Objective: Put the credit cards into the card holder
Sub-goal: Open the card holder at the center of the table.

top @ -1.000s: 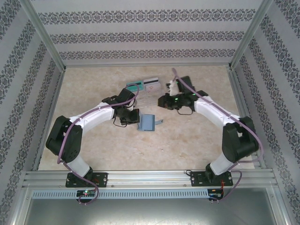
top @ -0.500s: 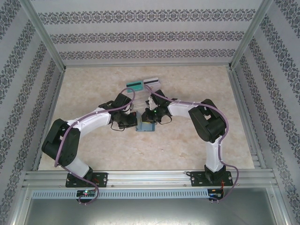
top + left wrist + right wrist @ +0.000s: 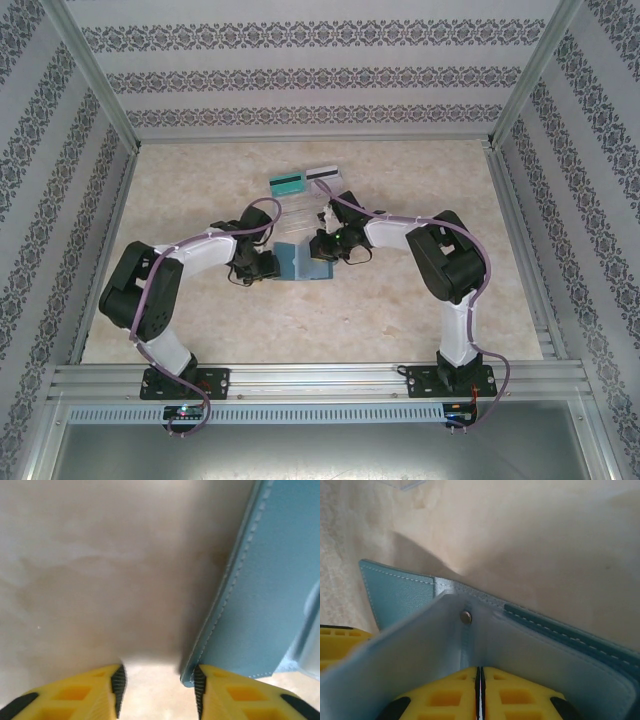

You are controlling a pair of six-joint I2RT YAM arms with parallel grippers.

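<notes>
The teal-blue card holder (image 3: 298,262) lies open at mid-table, one flap raised. My left gripper (image 3: 271,265) is at its left side, open (image 3: 157,682); the holder's stitched cover edge (image 3: 270,590) leans against the inside of the right-hand finger. My right gripper (image 3: 322,250) comes in from the back right, shut (image 3: 480,672), its tips pressed into the fold of the grey inner pockets (image 3: 530,650) below a small metal snap (image 3: 465,616). A thin edge of the pocket shows between those fingers. A teal credit card (image 3: 287,181) and a white one (image 3: 322,172) lie further back.
Clear plastic trays (image 3: 300,208) lie between the cards and the holder, close behind both grippers. Patterned walls close in the table on the left, back and right. An aluminium rail (image 3: 320,380) runs along the near edge.
My right gripper has swung from beside the cards down to the card holder. The left gripper has opened, and the holder now stands open with one flap up.
</notes>
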